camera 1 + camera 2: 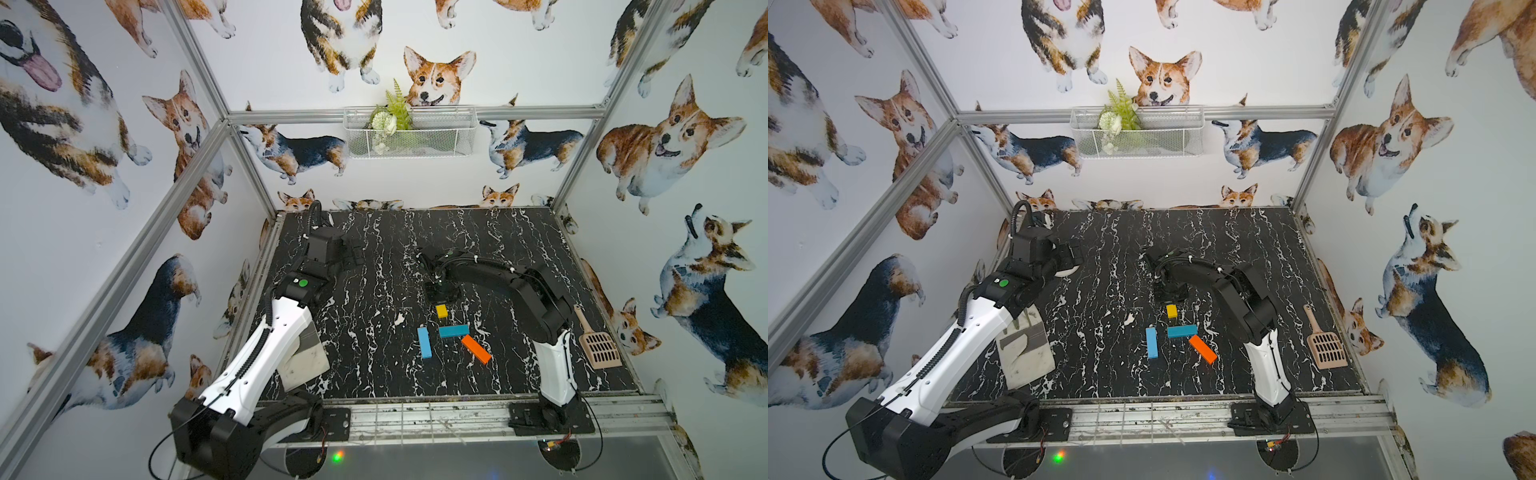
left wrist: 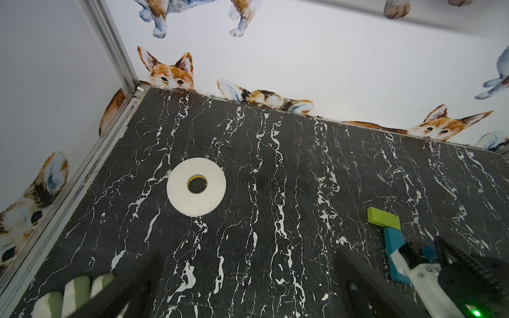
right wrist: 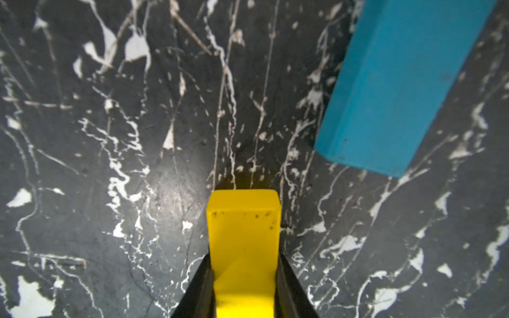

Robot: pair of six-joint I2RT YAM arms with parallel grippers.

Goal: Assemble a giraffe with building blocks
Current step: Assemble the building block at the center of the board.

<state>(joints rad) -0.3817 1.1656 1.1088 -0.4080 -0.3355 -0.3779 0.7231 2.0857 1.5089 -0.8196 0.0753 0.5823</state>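
Observation:
My right gripper (image 3: 243,264) is shut on a yellow block (image 3: 243,234), whose free end sticks out past the fingertips, close to the marble tabletop. In both top views the yellow block (image 1: 441,310) (image 1: 1171,311) shows just in front of the right gripper (image 1: 437,296). A teal block (image 1: 454,331) (image 3: 399,82), a light blue block (image 1: 424,343) and an orange block (image 1: 476,349) lie flat in front of it. The left wrist view shows a lime green block (image 2: 383,218) touching another teal block (image 2: 394,247). My left gripper (image 2: 248,264) (image 1: 353,253) hangs open and empty at the back left.
A white ring of tape (image 2: 196,186) lies at the back left under the left arm. A beige slotted scoop (image 1: 598,345) lies by the right wall. A grey-white cloth (image 1: 1025,349) sits at the front left under the left arm. Walls close in three sides.

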